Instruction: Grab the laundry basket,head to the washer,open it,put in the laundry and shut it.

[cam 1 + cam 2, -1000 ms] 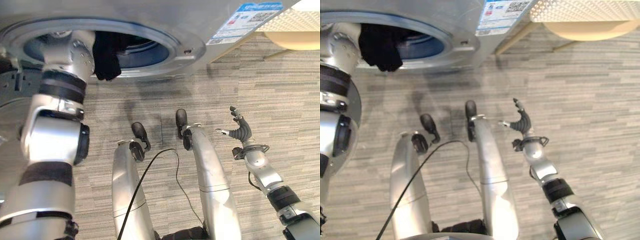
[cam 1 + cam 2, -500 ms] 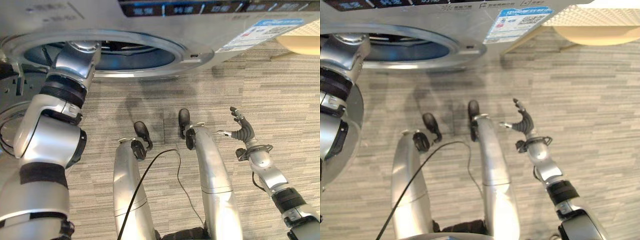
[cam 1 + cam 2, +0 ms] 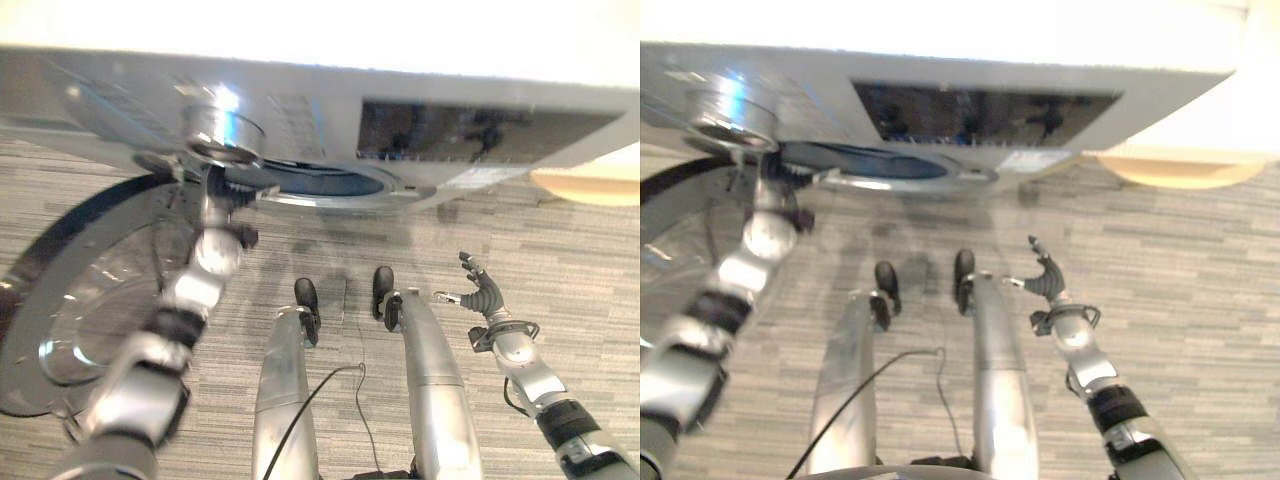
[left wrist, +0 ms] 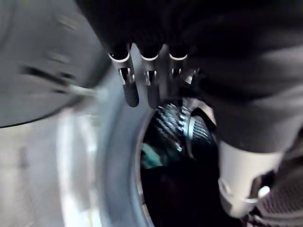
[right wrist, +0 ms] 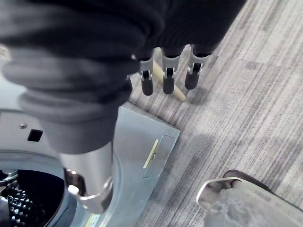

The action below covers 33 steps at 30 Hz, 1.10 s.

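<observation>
Silver washer (image 3: 300,110) w/ door (image 3: 90,300) swung wide; left robot hand (image 4: 142,80) & right robot hand (image 3: 482,292) both open, empty.

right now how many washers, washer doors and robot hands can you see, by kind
washer: 1
washer door, swung open: 1
robot hand: 2, left robot hand at the drum opening, right robot hand open above the floor
total: 4

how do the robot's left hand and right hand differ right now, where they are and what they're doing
The left hand is at the washer, its fingers pointing at the rim of the open drum; the right hand is held out over the carpet, away from the washer. The left arm is stretched forward beside the open door; the right is off to the side. Both hands have relaxed fingers and hold nothing.
</observation>
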Motion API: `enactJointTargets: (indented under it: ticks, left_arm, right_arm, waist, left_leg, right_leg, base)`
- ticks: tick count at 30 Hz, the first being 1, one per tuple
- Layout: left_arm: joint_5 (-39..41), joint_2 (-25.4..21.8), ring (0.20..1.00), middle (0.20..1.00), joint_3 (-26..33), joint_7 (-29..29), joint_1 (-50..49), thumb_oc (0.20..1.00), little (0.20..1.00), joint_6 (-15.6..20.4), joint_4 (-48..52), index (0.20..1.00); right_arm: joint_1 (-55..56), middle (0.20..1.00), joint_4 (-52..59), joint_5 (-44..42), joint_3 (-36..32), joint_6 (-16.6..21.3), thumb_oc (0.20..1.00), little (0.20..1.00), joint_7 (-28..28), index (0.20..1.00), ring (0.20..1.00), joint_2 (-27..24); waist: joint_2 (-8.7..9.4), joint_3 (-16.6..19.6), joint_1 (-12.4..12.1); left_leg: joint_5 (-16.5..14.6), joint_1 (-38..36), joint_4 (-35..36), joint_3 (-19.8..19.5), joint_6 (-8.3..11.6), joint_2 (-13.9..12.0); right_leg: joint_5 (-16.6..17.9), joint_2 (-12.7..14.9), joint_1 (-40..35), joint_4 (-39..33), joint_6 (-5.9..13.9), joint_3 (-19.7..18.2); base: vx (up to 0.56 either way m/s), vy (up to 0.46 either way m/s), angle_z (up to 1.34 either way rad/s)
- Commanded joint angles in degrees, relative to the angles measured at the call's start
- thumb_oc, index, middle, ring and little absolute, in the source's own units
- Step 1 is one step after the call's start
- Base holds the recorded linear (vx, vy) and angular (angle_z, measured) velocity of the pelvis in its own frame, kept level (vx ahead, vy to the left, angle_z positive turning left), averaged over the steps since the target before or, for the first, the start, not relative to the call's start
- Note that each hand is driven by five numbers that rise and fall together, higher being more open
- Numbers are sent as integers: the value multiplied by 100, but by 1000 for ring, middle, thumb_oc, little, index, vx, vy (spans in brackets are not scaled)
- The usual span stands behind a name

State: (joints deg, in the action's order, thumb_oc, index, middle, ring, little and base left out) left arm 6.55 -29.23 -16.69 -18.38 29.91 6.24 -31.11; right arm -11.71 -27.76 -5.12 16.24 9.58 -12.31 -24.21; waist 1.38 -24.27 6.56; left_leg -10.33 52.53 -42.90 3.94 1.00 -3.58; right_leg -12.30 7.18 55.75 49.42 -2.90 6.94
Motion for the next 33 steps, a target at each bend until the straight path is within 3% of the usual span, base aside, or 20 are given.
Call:
enactJointTargets:
  ticks: [1, 2, 6, 10, 11, 16, 19, 21, 23, 27, 28, 30, 31, 32, 33]
  left_arm:
    - [425, 220, 1000, 1000, 219, 138, -198, 1000, 1000, 381, 113, 1000]
    - [624, 659, 1000, 1000, 353, 428, -1126, 1000, 1000, 337, 52, 1000]
    - [686, 938, 1000, 1000, 444, 660, -1940, 1000, 1000, 264, -215, 1000]
    - [649, 1094, 1000, 1000, 532, 829, -2502, 1000, 1000, 192, -505, 1000]
    - [583, 1129, 1000, 1000, 590, 923, -2741, 1000, 1000, 128, -658, 1000]
    - [220, 1199, 1000, 1000, 680, 1014, -3000, 1000, 1000, 60, -1153, 1000]
    - [45, 1129, 1000, 1000, 657, 932, -2928, 1000, 1000, 103, -1232, 1000]
    - [52, 1049, 1000, 1000, 643, 875, -2739, 1000, 1000, 126, -1304, 1000]
    - [80, 984, 1000, 1000, 649, 842, -2680, 1000, 1000, 134, -1253, 1000]
    - [82, 986, 1000, 1000, 694, 874, -2812, 1000, 1000, 112, -1187, 1000]
    - [79, 988, 1000, 1000, 727, 845, -2877, 1000, 1000, 119, -1183, 1000]
    - [87, 1004, 1000, 1000, 768, 837, -2955, 1000, 1000, 130, -1100, 1000]
    - [87, 1002, 1000, 1000, 768, 837, -2957, 1000, 1000, 129, -1098, 1000]
    - [72, 1077, 1000, 1000, 761, 863, -3025, 1000, 1000, 111, -1053, 1000]
    - [70, 1110, 1000, 1000, 772, 877, -3029, 1000, 1000, 99, -1043, 1000]
  right_arm:
    - [83, 1000, -28, 44, -162, -8, 1000, 1000, -139, 1000, 1000, 61]
    - [250, 1000, -378, 146, -274, -146, 1000, 1000, -91, 1000, 1000, 158]
    - [450, 1000, -716, 180, -370, -228, 1000, 1000, -8, 1000, 1000, 271]
    - [639, 1000, -1061, 256, -485, -294, 1000, 1000, 70, 1000, 1000, 343]
    - [766, 1000, -1237, 282, -539, -307, 1000, 1000, 146, 1000, 1000, 389]
    - [993, 1000, -1666, 454, -650, -388, 1000, 1000, 228, 1000, 1000, 482]
    - [1024, 1000, -1676, 502, -671, -411, 1000, 1000, 185, 1000, 1000, 494]
    - [933, 1000, -1744, 454, -634, -433, 1000, 1000, 168, 1000, 1000, 503]
    - [919, 1000, -1785, 443, -568, -418, 1000, 1000, 171, 1000, 1000, 515]
    - [1042, 1000, -1847, 469, -553, -399, 1000, 1000, 253, 1000, 1000, 561]
    - [1075, 1000, -1822, 453, -568, -390, 1000, 1000, 240, 1000, 1000, 584]
    - [1083, 1000, -1846, 406, -554, -393, 1000, 1000, 232, 1000, 1000, 605]
    - [1083, 1000, -1847, 406, -552, -392, 1000, 1000, 231, 1000, 1000, 606]
    - [1045, 1000, -1883, 376, -563, -387, 1000, 1000, 204, 1000, 1000, 575]
    - [1038, 1000, -1913, 389, -573, -399, 1000, 1000, 196, 1000, 1000, 564]
  waist:
    - [4, 86, -108]
    - [34, 161, -237]
    - [64, 290, -323]
    - [77, 461, -370]
    - [81, 665, -388]
    - [137, 1140, -409]
    - [109, 1176, -403]
    - [68, 1074, -439]
    - [-49, 1010, -509]
    - [-88, 1259, -723]
    - [-10, 1296, -822]
    - [47, 1337, -1016]
    - [50, 1339, -1009]
    - [-12, 1330, -1105]
    - [-58, 1299, -1112]
  left_leg:
    - [-101, -722, 694, -154, -2, -62]
    - [106, -1702, 1517, -153, 7, 89]
    - [488, -2569, 2351, -108, -4, 203]
    - [580, -3331, 2952, -57, 1, 233]
    - [616, -3731, 3289, -36, -9, 247]
    - [703, -4521, 4004, 117, -83, 369]
    - [858, -4775, 4413, 223, -120, 419]
    - [1036, -4631, 4420, 268, -157, 337]
    - [1243, -4468, 4393, 307, -196, 232]
    - [1568, -4249, 4520, 313, -182, 212]
    - [1666, -4063, 4493, 332, -144, 246]
    - [1853, -3739, 4426, 314, -62, 232]
    - [1851, -3738, 4422, 308, -60, 234]
    - [2155, -3436, 4416, 338, 123, 179]
    - [2234, -3395, 4453, 334, 213, 163]
  right_leg:
    - [29, 84, -926, -1119, 552, -117]
    - [215, 117, -1938, -1876, 608, 34]
    - [584, 120, -2883, -2733, 647, 210]
    - [734, 96, -3693, -3367, 742, 311]
    - [804, 60, -4066, -3725, 803, 297]
    - [1160, 30, -4795, -4626, 1010, 232]
    - [1395, 46, -4728, -4657, 1169, 120]
    - [1243, -44, -4495, -4266, 1227, 11]
    - [783, -198, -4498, -3404, 1136, 52]
    - [134, -604, -5168, -2369, 977, -178]
    - [-50, -711, -5506, -2557, 932, -314]
    - [-415, -830, -5804, -3326, 619, -334]
    - [-409, -829, -5816, -3346, 617, -328]
    - [-377, -1055, -5869, -3959, 468, -368]
    - [-321, -1130, -5880, -4134, 437, -342]
  base:
    - [111, 38, 26]
    - [96, 24, 24]
    - [59, 50, 15]
    - [116, 52, 8]
    - [156, 72, -1]
    - [124, 126, -17]
    - [-82, 166, -27]
    - [-321, 95, -37]
    - [-339, 90, -36]
    - [-246, -16, 1]
    - [-270, -103, 2]
    - [-251, -108, -5]
    - [-381, -136, -21]
    - [-351, -107, -20]
    - [-355, -106, 14]
